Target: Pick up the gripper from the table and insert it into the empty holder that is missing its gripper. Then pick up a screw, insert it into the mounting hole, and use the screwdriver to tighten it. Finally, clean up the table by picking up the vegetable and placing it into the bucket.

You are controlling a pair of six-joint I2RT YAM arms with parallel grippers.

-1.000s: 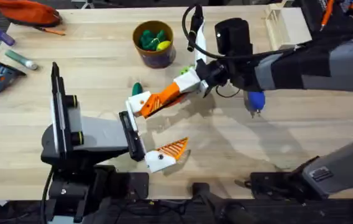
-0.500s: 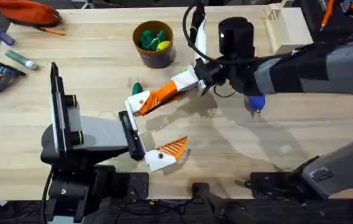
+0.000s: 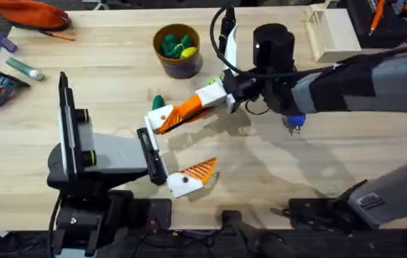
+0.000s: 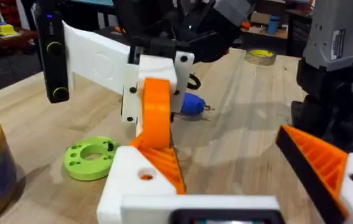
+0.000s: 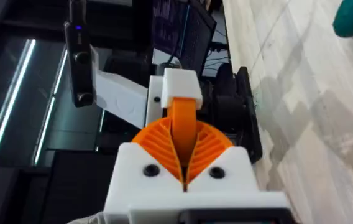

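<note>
Though insertion looked underway, nothing seemed finished. Overhead: right gripper (image 3: pixel 176 117), reaching across mid-table, was pinched shut on the gripper at the holder (image 3: pixel 157 119), w/ left gripper (image 3: pixel 182 143) spread wide near the table's front edge. Whether the part was fully seated couldn't be told. Dark screw stood in a lime-green disc on the table. Screwdriver (image 3: pixel 294 120) lay partly under the right arm, toward the right edge. Vegetable (image 3: pixel 158 102) lay on the table just beside the holder, not in the bucket (image 3: pixel 177 49) near the back edge. So, by judgement, screw, tightening & cleanup were left.

Left wrist: showed the holder's mounting hole w/ no screw head evident, plus the lime-green disc (image 4: pixel 91 160) barely visible from overhead.

Right wrist: gave an end-on look at the gripper (image 5: pixel 183 121) clamped between its ribbed pads, lined up w/ the holder's white end.
</note>
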